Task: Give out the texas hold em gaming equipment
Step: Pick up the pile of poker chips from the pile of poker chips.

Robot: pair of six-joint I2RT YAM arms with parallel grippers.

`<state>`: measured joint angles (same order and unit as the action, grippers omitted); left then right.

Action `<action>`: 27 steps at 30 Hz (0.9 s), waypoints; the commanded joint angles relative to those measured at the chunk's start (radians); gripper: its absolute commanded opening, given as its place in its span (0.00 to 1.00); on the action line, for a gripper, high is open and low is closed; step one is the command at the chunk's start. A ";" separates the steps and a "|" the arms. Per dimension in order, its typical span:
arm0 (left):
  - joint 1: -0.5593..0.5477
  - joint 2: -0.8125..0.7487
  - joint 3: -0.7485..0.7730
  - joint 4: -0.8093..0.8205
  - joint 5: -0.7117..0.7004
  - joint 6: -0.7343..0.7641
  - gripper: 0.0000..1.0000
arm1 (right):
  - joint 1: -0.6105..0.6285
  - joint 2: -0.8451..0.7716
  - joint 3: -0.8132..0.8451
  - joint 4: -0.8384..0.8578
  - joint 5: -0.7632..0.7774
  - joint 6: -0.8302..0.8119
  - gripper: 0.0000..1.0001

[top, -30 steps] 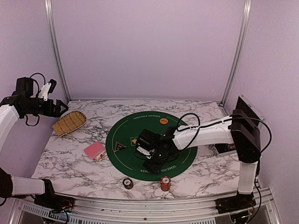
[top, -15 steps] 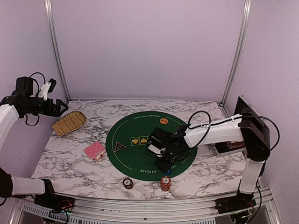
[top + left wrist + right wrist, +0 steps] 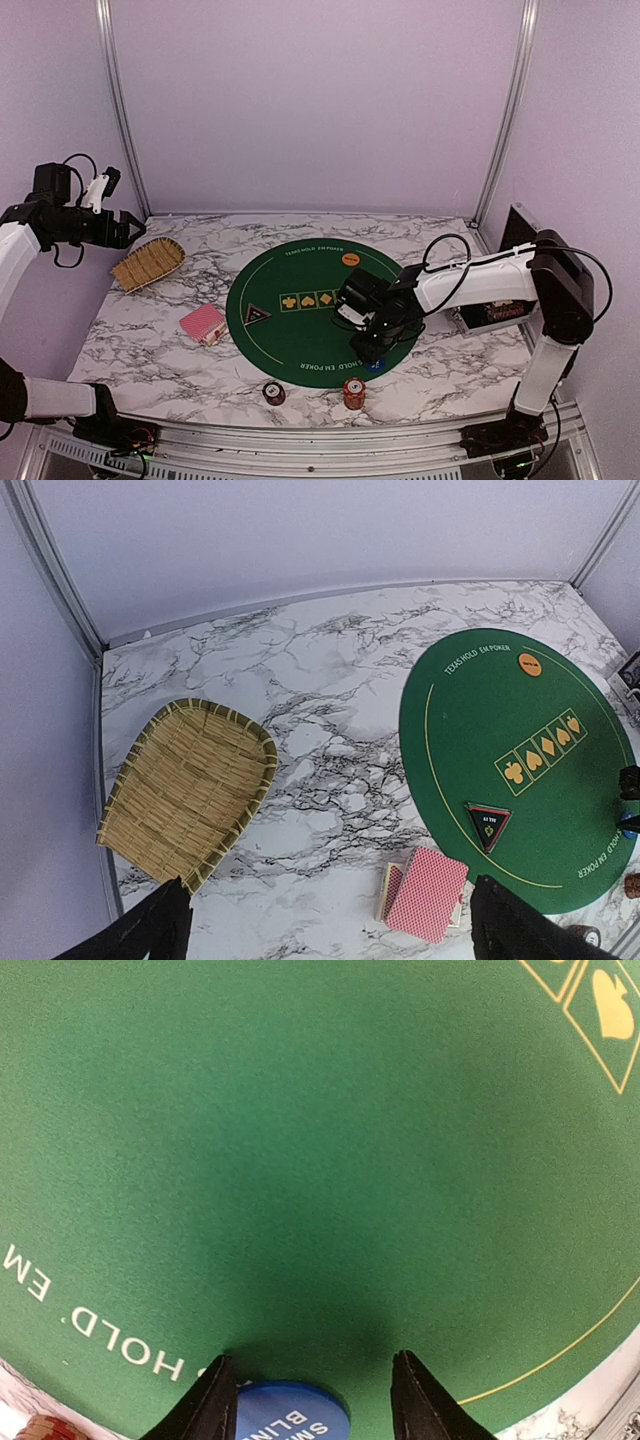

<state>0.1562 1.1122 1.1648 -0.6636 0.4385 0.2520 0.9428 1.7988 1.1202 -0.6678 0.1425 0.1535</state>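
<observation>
Blue button (image 3: 285, 1415) between parted jaws of right hand (image 3: 310, 1360), grip unclear; left hand (image 3: 329, 885) wide open.

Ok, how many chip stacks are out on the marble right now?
2. A dark stack and a red-orange stack sit apart on the marble table, just off the green mat's near edge. The case at right may hide more.

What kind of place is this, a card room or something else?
Probably a robot test booth, not a card room: plain walls, metal posts, a marble-look table, with a green poker mat as a prop.
</observation>
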 commanded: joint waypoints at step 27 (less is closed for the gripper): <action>0.005 0.005 0.032 -0.018 0.021 0.006 0.99 | 0.211 -0.230 0.182 -0.276 -0.029 0.253 0.94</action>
<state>0.1562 1.1122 1.1652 -0.6636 0.4385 0.2523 1.1236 1.5696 1.2919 -0.8551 0.1036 0.3412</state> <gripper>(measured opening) 0.989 0.928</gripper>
